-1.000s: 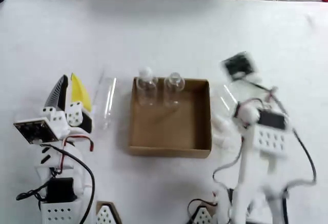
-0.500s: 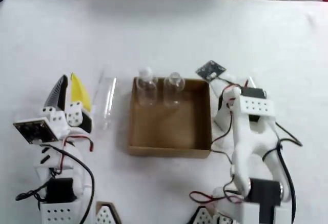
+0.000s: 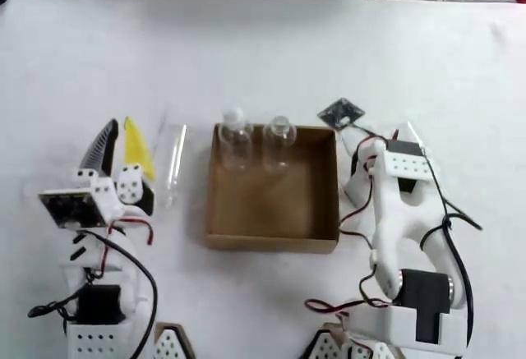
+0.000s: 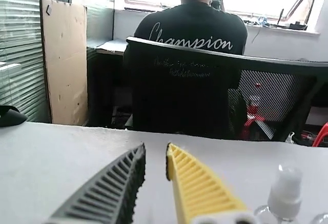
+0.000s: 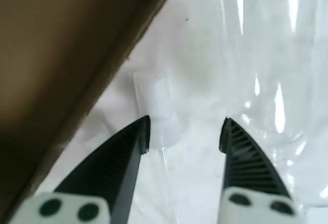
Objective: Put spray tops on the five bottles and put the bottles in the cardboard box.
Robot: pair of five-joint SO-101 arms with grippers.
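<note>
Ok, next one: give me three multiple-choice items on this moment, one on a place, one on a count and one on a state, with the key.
1. Where is the lying clear bottle?
A) inside the cardboard box
B) on the table, between the left pincer and the box
C) on the far right of the table

2. How many bottles are in the box?
A) two
B) four
C) none

3. How is the right pincer?
A) shut on a bottle
B) shut on nothing
C) open

Key:
1 B, since the high view shows it flat on the table just left of the box.
2 A, since two bottles sit by the far wall.
3 C, since the right wrist view shows its fingers well apart.
</note>
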